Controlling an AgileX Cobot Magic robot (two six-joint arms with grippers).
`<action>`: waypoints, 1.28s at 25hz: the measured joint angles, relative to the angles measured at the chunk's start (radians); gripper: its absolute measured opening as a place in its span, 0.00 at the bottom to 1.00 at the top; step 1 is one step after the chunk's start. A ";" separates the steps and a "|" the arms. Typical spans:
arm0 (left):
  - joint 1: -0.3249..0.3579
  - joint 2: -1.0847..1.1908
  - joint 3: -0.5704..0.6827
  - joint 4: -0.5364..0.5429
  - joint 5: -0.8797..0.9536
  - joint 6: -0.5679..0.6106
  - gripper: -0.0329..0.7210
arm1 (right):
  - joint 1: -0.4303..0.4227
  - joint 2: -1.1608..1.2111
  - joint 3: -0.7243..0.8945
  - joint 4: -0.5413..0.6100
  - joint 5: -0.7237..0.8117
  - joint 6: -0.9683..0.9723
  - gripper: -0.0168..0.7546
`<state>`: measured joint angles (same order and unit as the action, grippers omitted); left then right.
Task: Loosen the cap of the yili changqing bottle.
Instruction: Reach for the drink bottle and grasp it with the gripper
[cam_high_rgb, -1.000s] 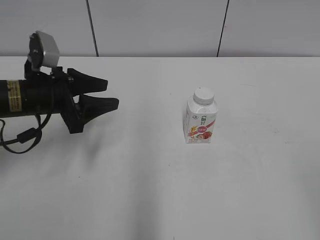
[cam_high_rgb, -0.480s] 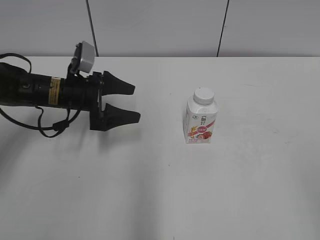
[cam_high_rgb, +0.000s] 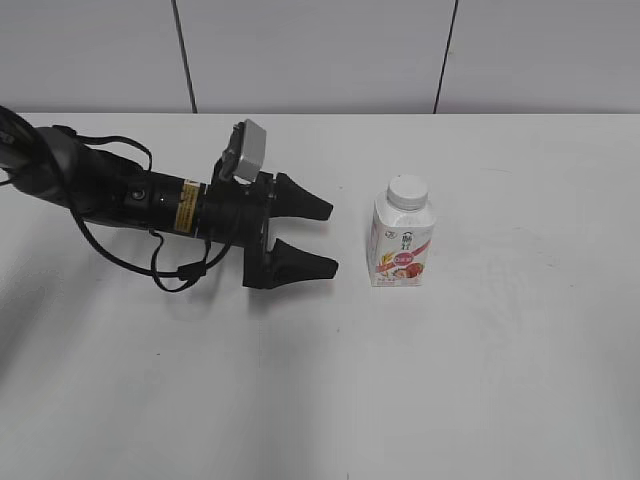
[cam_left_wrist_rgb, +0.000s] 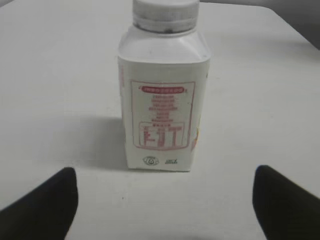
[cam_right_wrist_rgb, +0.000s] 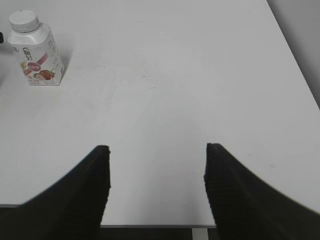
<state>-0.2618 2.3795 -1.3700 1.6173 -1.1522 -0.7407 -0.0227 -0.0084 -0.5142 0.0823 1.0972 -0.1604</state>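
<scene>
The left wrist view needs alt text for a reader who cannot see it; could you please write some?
A small white bottle with a white cap stands upright on a white table, its printed panel facing the camera. The left pincer is open, its dark fingertips short of the bottle on either side.

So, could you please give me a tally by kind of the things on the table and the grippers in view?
Bottles: 1, the yili changqing bottle
Caps: 1, the cap, on the bottle
Grippers: 2, the left gripper and the right gripper, both open
Total: 4
</scene>
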 joint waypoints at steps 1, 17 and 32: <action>-0.008 0.009 -0.010 -0.005 0.001 -0.001 0.89 | 0.000 0.000 0.000 0.000 0.000 0.000 0.64; -0.107 0.018 -0.031 -0.116 0.098 0.034 0.85 | 0.000 0.000 0.000 0.000 0.000 0.000 0.64; -0.181 0.069 -0.111 -0.178 0.131 0.048 0.83 | 0.000 0.000 0.000 0.000 0.000 0.000 0.64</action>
<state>-0.4432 2.4487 -1.4813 1.4391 -1.0213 -0.6926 -0.0227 -0.0084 -0.5142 0.0823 1.0972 -0.1604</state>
